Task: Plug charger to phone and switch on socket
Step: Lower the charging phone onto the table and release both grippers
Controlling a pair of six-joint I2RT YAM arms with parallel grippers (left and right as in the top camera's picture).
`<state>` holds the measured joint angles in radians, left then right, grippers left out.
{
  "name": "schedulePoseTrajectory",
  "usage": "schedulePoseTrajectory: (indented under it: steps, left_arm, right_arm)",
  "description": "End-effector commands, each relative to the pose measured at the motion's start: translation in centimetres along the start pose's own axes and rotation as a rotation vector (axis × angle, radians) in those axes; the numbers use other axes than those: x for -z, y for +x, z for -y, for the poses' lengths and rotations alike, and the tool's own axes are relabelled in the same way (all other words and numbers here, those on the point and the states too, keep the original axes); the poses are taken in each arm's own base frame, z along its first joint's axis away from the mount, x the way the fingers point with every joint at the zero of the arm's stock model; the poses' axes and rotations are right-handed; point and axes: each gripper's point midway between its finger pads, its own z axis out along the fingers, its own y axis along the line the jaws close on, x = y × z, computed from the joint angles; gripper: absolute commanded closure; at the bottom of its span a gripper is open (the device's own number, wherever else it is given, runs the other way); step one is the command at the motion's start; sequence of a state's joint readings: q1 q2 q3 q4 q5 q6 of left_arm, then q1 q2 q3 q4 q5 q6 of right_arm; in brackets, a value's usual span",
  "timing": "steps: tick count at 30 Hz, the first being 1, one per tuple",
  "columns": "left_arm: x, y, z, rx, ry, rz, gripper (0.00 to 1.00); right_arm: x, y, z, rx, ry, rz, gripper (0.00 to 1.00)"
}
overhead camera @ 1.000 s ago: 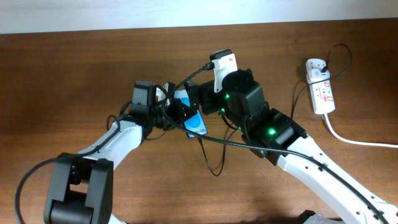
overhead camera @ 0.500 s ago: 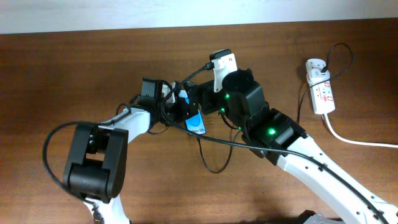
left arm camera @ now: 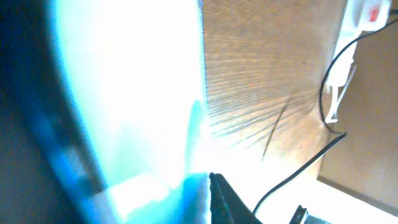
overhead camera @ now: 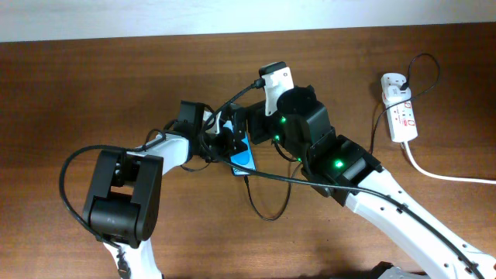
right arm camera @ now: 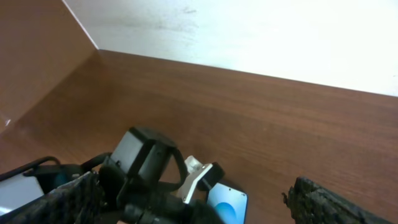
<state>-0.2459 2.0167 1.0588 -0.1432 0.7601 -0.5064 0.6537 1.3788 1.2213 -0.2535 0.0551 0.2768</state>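
Observation:
The phone (overhead camera: 243,159), its screen bright blue, is at mid-table in my left gripper (overhead camera: 223,140), which is opening at its edge. In the left wrist view the glowing screen (left arm camera: 124,93) fills the left half, with one dark finger (left arm camera: 221,199) beside it. My right gripper (overhead camera: 239,124) hovers high above the table, open and empty; its view shows the phone (right arm camera: 227,204) between its spread fingers (right arm camera: 193,186). The charger's thin black cable (overhead camera: 267,211) loops on the table in front of the phone; its tip is hidden. The socket (overhead camera: 401,115) lies at the far right.
The socket's thick white cord (overhead camera: 449,177) runs off to the right edge. The socket also shows in the left wrist view (left arm camera: 367,12), with a thin black cable (left arm camera: 298,171) below it. A white wall (right arm camera: 249,31) borders the table's far side.
My left arm has swung its elbow in and its gripper has come down. The phone has dropped slightly and lies flatter. The right arm has barely moved.

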Motion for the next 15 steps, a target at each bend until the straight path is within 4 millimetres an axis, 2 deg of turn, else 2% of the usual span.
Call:
schedulePoseTrajectory:
  steps: [1, 5, 7, 10, 11, 13, 15]
  left_arm:
    - [0.1, -0.3, -0.9, -0.01, -0.064, 0.01, 0.72]
    - [0.2, 0.4, -1.9, 0.025, -0.113, -0.01, 0.37]
    - [0.2, 0.5, -1.9, 0.026, -0.114, -0.011, 0.29]
    - [0.2, 0.5, -1.9, 0.028, -0.115, -0.013, 0.18]
    - [0.3, 0.4, -2.3, 0.032, -0.13, -0.007, 0.03]
    - [0.8, 0.2, -3.2, 0.053, -0.161, 0.003, 0.01]
    - [1.6, 0.3, -4.9, 0.097, -0.238, 0.006, 0.01]
  right_arm:
    - [1.0, -1.7, -0.6, 0.003, -0.031, 0.04, 0.01]
    - [1.0, -1.5, -0.9, -0.042, -0.05, 0.029, 0.01]
    - [0.9, -1.2, -1.8, -0.041, -0.101, 0.011, 0.01]
    - [0.8, -1.1, -1.8, -0.045, -0.105, 0.006, 0.01]
    - [0.7, -0.9, -1.8, -0.045, -0.103, 0.002, 0.01]
    - [0.3, -0.6, -1.7, -0.045, -0.1, -0.008, 0.01]
    - [0.2, -0.6, -1.3, -0.058, -0.09, -0.011, 0.01]
